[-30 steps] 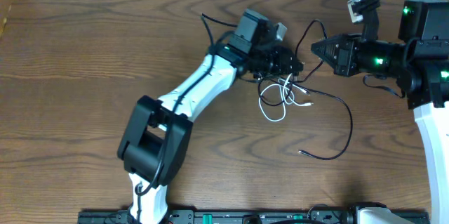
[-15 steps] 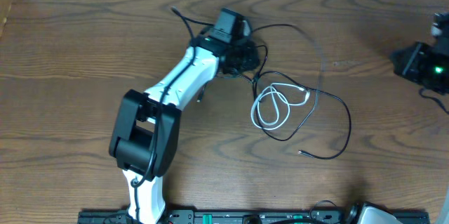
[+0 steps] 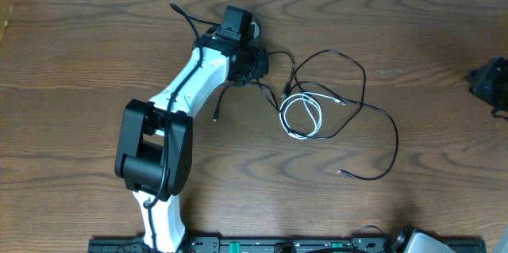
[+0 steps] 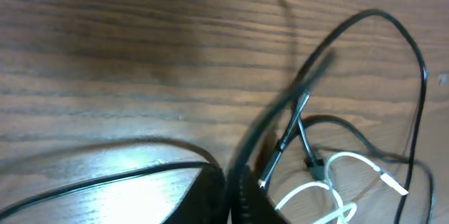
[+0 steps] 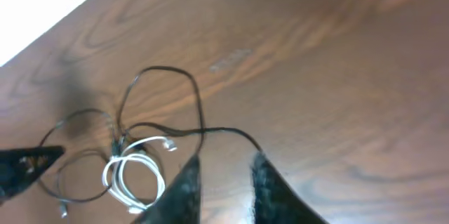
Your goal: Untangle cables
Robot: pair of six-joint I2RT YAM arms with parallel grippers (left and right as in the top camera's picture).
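Overhead first: the left gripper sat clamped shut at the far left of the tangle, apparently pinching the black cable. That cable ran off rightward in a wide loop, its loose plug end lying near-right on the table. The white cable lay coiled just right of and nearer than that gripper, still crossed by black strands. The left arm was by far the closer. The right gripper had backed off to the right edge, where a second earlier it was nosed up against the bundle. The left gripper had also drawn left and farther away, stretching the black cable out.

Left wrist view: the fingers met tight, a black strand rising from them up and to the right, with the white coil at the lower right.

Right wrist view: the fingers stood slightly parted and held nothing, and the white cable lay well off to the left, the black one reaching to behind the fingers.
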